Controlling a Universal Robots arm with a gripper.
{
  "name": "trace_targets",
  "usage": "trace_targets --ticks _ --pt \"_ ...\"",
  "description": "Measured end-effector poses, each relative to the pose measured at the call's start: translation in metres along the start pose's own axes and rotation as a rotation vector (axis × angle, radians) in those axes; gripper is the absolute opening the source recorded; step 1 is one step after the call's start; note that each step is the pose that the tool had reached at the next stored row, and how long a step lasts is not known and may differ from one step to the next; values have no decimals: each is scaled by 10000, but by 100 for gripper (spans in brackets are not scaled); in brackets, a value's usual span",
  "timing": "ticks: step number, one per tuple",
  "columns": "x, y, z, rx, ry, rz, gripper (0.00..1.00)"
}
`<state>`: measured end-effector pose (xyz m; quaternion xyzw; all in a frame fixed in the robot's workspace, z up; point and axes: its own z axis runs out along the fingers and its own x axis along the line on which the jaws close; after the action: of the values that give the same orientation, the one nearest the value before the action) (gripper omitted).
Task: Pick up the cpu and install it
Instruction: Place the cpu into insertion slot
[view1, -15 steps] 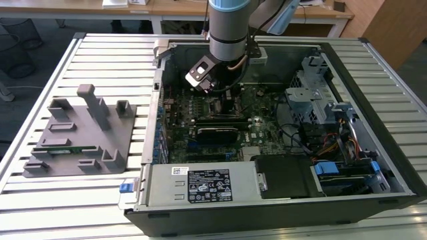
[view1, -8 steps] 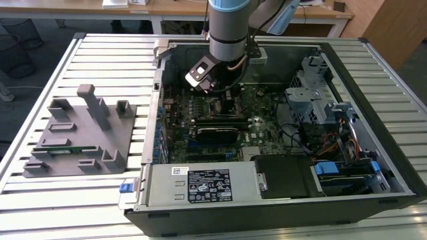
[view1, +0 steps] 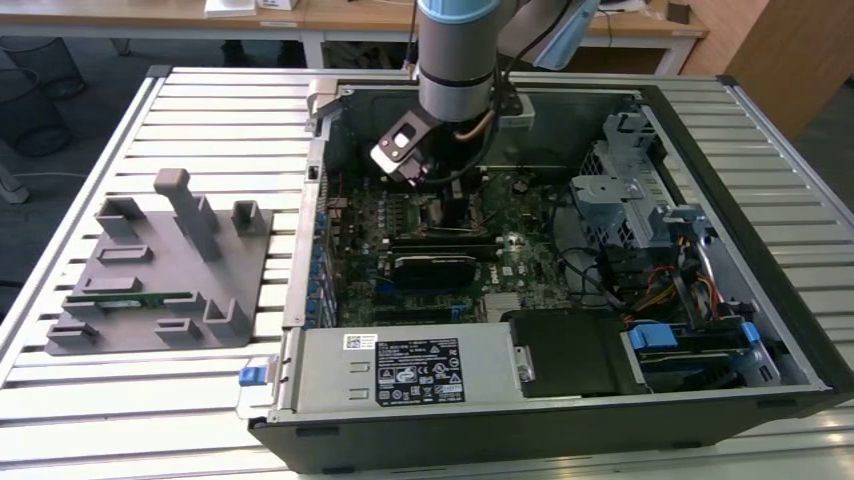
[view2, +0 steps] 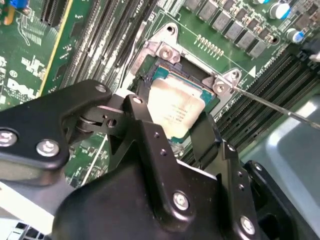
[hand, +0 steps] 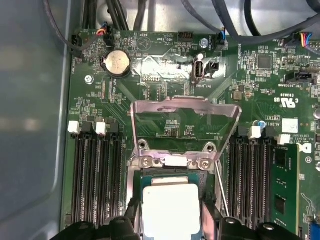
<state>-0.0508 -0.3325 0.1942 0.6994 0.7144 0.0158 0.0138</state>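
The cpu (view2: 176, 111), a small square chip with a shiny silver top, lies low in the open motherboard socket (view2: 165, 65); the first wrist view shows the cpu (hand: 171, 207) just under the raised metal load plate (hand: 185, 112). My gripper (view2: 172, 120) stands straight over it, with black fingers (view2: 137, 107) against two opposite edges of the chip, so it looks shut on it. In the exterior view the gripper (view1: 447, 185) reaches down into the open computer case (view1: 310, 250), over the green motherboard (view1: 514, 255).
A thin metal socket lever (view2: 272, 106) sticks out beside the socket. Memory slots (hand: 95, 175) flank it, one holding a green stick (hand: 282, 187). On the slatted table, a grey tray (view1: 160, 270) with upright blocks stands at the exterior view's left of the case. Drive cages and cables (view1: 641, 230) fill the case's other side.
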Motion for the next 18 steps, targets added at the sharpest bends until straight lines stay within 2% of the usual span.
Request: trace_targets --ticks 3,10,13,14,18 --pt "1 1 -34 1 21 3 60" --pt "0 2 -2 -2 117 7 60" --pt "0 2 -2 1 118 6 58" --pt "0 3 -4 -1 120 6 53" --pt "1 4 -29 -3 121 52 53"
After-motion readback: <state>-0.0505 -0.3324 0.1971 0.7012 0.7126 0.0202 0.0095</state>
